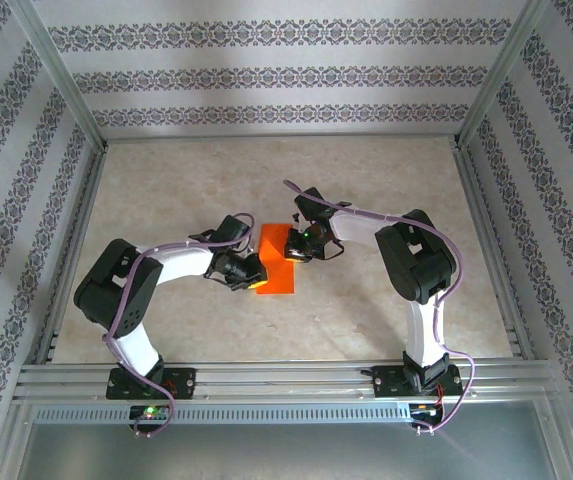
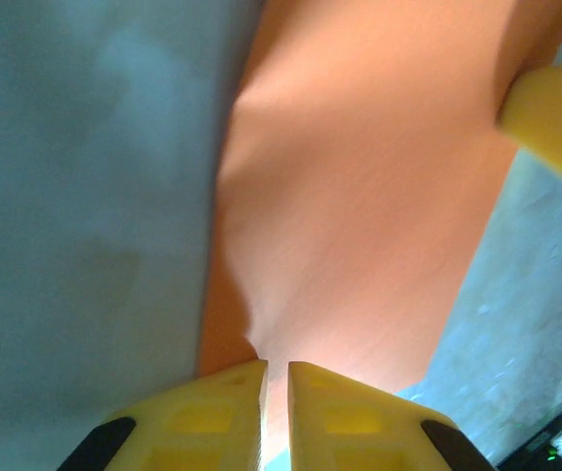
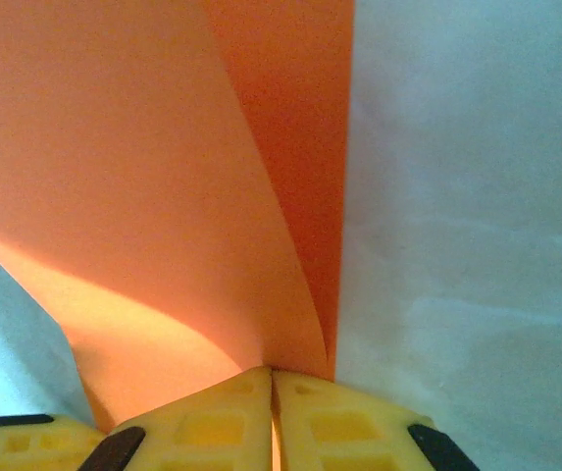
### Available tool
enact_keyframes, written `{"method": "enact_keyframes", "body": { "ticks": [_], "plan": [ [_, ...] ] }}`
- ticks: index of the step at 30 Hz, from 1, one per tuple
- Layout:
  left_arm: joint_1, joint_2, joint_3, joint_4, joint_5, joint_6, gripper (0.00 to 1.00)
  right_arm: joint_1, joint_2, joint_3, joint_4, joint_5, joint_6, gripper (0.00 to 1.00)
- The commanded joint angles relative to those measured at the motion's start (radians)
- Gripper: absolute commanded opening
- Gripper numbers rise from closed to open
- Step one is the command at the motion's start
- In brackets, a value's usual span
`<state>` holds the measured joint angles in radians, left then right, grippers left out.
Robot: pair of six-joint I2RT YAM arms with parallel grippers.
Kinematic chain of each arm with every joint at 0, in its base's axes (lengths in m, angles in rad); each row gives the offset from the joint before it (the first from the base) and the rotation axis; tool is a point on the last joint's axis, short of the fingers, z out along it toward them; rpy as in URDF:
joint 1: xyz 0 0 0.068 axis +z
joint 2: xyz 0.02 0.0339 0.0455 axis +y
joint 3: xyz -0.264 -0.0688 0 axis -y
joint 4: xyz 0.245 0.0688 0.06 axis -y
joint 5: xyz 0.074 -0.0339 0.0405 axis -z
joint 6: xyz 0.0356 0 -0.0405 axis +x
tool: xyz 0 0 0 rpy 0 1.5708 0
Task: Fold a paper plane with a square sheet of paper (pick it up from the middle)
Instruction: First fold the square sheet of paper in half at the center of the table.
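Found square sheet of paper point(image 1: 277, 264) on tabletop point(image 1: 366, 330), edge clamped by right pincer, left pincer point(image 2: 277, 369) still partly open. Noted one side curling up; judged sheet already folded about in half, rest outstanding.

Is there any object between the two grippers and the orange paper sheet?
Nothing visible stands between them. The left gripper is still partly open and the right gripper is shut on the square sheet of paper itself.
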<state>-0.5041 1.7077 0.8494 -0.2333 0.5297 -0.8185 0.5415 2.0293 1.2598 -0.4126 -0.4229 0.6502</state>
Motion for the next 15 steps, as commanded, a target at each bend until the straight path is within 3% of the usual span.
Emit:
{"method": "enact_keyframes", "body": {
  "ticks": [1, 7, 13, 15],
  "plan": [
    [0.001, -0.048, -0.045, -0.196, -0.053, 0.090, 0.14, 0.009, 0.147, -0.086, -0.172, 0.220, -0.011, 0.11],
    [0.001, -0.135, -0.016, -0.264, -0.058, 0.129, 0.14, 0.009, 0.152, -0.089, -0.167, 0.225, -0.011, 0.11],
    [-0.005, -0.153, -0.001, 0.100, 0.047, -0.075, 0.14, 0.011, 0.152, -0.089, -0.166, 0.219, -0.007, 0.11],
    [-0.005, -0.125, 0.010, 0.085, 0.018, -0.073, 0.14, 0.011, 0.152, -0.089, -0.165, 0.222, -0.007, 0.11]
  ]
}}
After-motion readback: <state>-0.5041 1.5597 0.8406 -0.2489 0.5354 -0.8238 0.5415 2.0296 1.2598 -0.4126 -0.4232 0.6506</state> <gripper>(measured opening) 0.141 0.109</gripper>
